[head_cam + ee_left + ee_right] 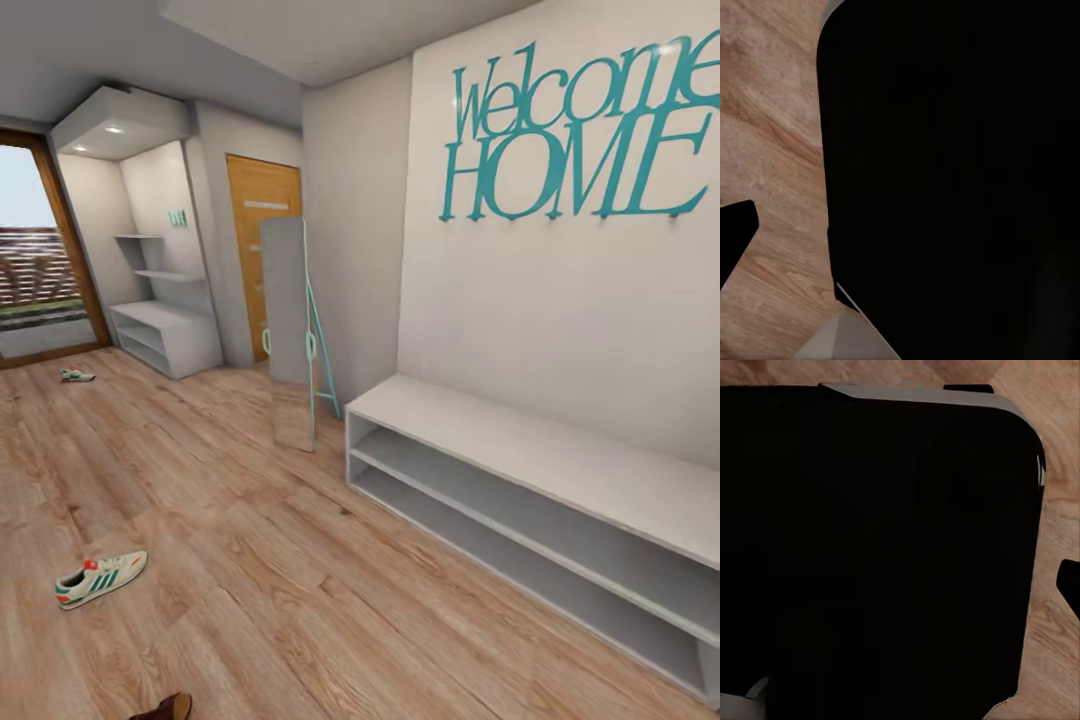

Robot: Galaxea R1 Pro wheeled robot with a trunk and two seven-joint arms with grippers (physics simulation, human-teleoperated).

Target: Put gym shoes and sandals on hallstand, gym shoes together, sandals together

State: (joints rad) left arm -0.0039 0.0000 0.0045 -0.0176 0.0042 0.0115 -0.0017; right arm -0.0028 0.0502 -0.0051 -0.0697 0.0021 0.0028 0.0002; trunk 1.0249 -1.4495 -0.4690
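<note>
Your pincers cannot be read for wide or narrow: each wrist view is taken up mostly by a large black body with rounded corners, and past it you see the corridor floor (772,150) in wood grain. A small dark wedge (735,232) sticks in at the edge of the left wrist view and another dark wedge (1069,585) at the edge of the right wrist view; whether these are fingertips is unclear.

From the head view, you have one gym shoe (101,578) lying on the floor planks at lower left, toe end pointing toward the right, upright on its sole. The second gym shoe (76,375) lies far down the corridor, near the glass door (40,260), well apart from the first. A dark brown sandal (165,709) is cut off by the bottom edge, near the closer shoe.

The hallstand (165,335) stands in the far alcove, with two staggered shelves above its low top, beside the wooden door (262,230). A standing mirror (290,330) leans between it and the long white bench (540,490) along the right wall, under the teal "Welcome HOME" lettering (570,130).
</note>
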